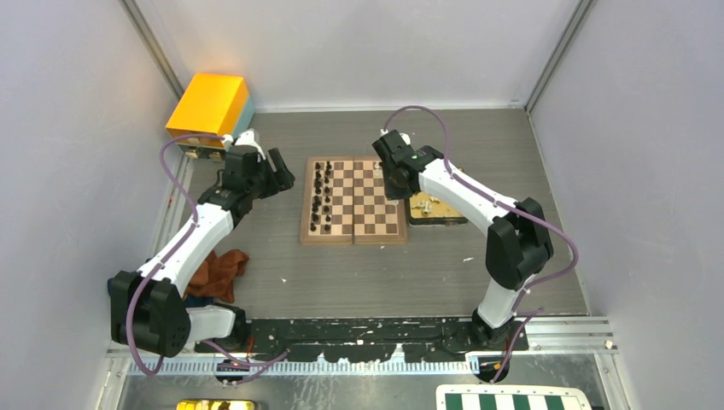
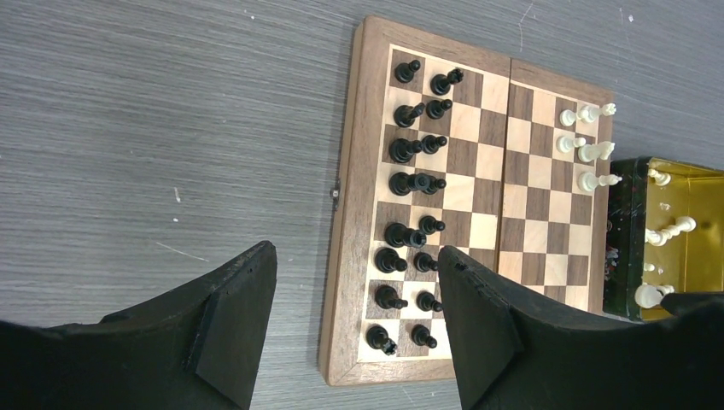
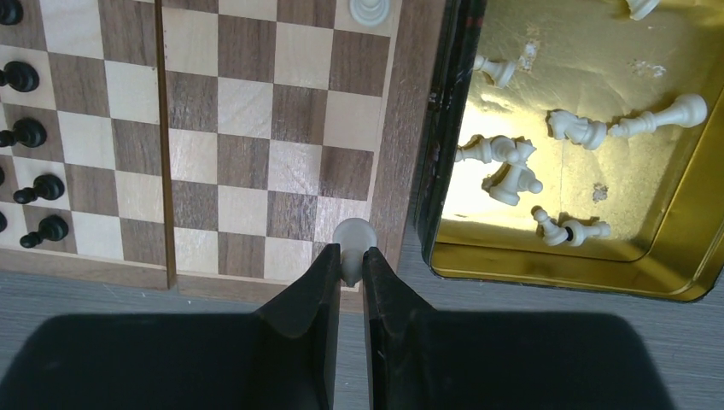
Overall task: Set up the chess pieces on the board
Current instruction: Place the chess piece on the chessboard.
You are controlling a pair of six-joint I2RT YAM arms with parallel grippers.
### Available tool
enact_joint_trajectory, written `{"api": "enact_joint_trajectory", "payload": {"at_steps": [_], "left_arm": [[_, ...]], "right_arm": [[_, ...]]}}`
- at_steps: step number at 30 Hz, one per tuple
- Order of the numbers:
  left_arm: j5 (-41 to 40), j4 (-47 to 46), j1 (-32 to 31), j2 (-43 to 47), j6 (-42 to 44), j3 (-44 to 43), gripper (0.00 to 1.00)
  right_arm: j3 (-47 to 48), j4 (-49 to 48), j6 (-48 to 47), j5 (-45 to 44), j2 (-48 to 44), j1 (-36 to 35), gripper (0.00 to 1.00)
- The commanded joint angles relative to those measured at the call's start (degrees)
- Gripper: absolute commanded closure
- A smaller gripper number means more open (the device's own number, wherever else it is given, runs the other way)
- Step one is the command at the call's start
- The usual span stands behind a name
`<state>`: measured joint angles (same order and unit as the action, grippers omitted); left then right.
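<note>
The board [image 1: 353,240] lies in the middle of the table. Black chess pieces [image 2: 401,149] stand in two rows along its left side. A few white pieces [image 2: 589,154] stand on its right side, at the far end. My right gripper [image 3: 351,256] is shut on a small white piece [image 3: 353,237], held over the middle of the board's right side beside the gold tray [image 3: 666,213]. Several more white pieces [image 3: 512,166] lie in that tray. My left gripper [image 2: 359,260] hangs open and empty over the table to the left of the board.
An orange box [image 1: 209,102] stands at the far left corner. A rust-brown cloth [image 1: 218,272] lies by the left arm. A green-and-white checkered board [image 1: 512,400] rests below the arm bases. The tray [image 1: 435,209] touches the board's right edge.
</note>
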<state>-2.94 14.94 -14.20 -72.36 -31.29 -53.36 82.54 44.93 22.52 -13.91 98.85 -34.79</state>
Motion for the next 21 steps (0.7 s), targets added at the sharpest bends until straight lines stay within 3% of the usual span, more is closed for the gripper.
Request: {"api": "enact_joint_trajectory", "payload": {"at_steps": [1,21], "left_arm": [[0.6,-0.9,-0.1,1.4,-0.1,-2.2,0.3],[0.9,-1.8,-0.1,0.4,0.6,-2.1,0.3]], "right_arm": [[2.9,-1.3,-1.0,-0.8,2.0,-0.8,0.99],[2.3,-4.3,-0.3,0.8,8.0,-0.9,0.99]]}}
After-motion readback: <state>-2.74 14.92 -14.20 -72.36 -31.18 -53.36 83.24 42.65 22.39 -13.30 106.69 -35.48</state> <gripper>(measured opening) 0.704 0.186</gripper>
